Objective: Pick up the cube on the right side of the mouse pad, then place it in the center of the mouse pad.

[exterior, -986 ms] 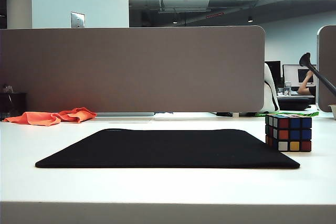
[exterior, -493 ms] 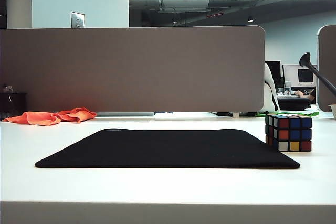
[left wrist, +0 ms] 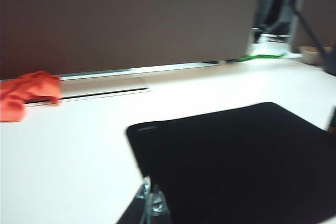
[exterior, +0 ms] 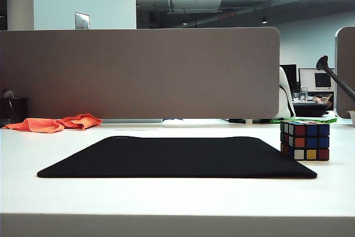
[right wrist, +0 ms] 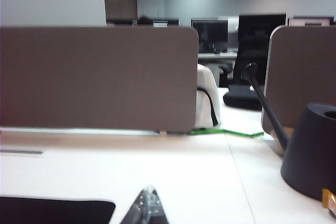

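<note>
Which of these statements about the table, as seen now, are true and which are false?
1. The cube stands at the right edge of the pad. True.
2. The cube lies in the pad's center. False: the center is bare and the cube is at the right edge.
3. An orange cloth lies at the far left, off the pad. True.
4. The right tool holds the cube. False: its tip is shut with nothing in it, and no arm shows near the cube in the exterior view.
5. The left tool is over the pad's near left part. False: no arm shows over the pad in the exterior view.
</note>
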Robot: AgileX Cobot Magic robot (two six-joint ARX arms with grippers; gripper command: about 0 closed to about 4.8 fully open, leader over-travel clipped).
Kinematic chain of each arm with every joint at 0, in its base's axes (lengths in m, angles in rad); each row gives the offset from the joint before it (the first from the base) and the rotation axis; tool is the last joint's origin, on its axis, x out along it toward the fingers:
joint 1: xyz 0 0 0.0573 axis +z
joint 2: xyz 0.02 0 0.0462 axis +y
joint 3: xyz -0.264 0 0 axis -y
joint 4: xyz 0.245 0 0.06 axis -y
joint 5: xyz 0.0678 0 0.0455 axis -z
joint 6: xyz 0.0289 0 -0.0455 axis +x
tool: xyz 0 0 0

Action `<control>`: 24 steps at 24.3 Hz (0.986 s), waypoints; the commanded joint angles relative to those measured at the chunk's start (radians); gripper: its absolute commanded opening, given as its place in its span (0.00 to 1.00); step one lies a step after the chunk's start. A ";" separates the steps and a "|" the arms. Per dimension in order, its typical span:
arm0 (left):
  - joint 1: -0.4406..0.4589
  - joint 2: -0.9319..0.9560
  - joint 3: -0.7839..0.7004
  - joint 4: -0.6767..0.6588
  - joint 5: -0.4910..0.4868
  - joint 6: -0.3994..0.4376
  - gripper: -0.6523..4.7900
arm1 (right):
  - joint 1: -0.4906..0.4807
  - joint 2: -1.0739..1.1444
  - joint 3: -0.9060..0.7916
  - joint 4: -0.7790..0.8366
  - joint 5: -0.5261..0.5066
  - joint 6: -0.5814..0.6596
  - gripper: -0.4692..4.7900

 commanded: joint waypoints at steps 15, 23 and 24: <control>-0.003 0.001 0.004 0.017 0.242 -0.021 0.11 | 0.050 0.681 0.391 -0.061 0.059 -0.028 0.08; -0.005 0.001 0.004 0.005 0.238 -0.095 0.11 | 0.260 0.938 0.527 -0.060 0.328 -0.026 0.09; -0.005 0.001 0.004 0.006 0.238 -0.097 0.11 | 0.296 0.981 0.542 -0.056 0.342 -0.023 0.09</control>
